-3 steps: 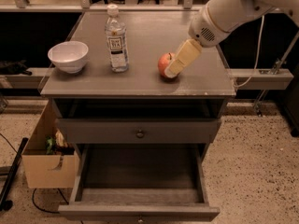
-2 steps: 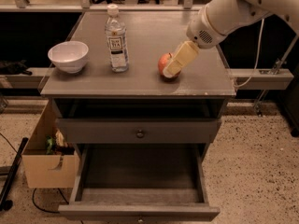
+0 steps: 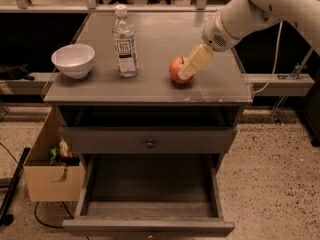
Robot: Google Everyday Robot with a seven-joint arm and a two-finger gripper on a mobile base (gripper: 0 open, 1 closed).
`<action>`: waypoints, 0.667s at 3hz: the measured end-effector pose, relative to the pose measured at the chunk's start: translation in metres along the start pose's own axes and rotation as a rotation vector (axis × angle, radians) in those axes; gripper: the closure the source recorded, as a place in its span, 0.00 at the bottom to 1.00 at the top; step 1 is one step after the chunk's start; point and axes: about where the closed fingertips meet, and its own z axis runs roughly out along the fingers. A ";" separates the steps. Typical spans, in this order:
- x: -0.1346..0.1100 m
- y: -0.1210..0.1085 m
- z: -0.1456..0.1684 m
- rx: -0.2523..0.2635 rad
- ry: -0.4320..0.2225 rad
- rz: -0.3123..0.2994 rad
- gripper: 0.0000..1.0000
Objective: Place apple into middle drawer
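The grey tabletop [image 3: 160, 34] fills the upper half of the frame and carries three things in a loose row near its front edge. A white bowl [image 3: 73, 60] stands at the left, a clear water bottle [image 3: 124, 43] with a white cap stands upright just right of it, and a red apple [image 3: 176, 70] rests right of centre. The pincer [image 3: 188, 70] reaches down from the upper right, open above the apple's right side.
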 end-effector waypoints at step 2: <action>0.024 -0.007 0.014 -0.023 0.056 0.020 0.00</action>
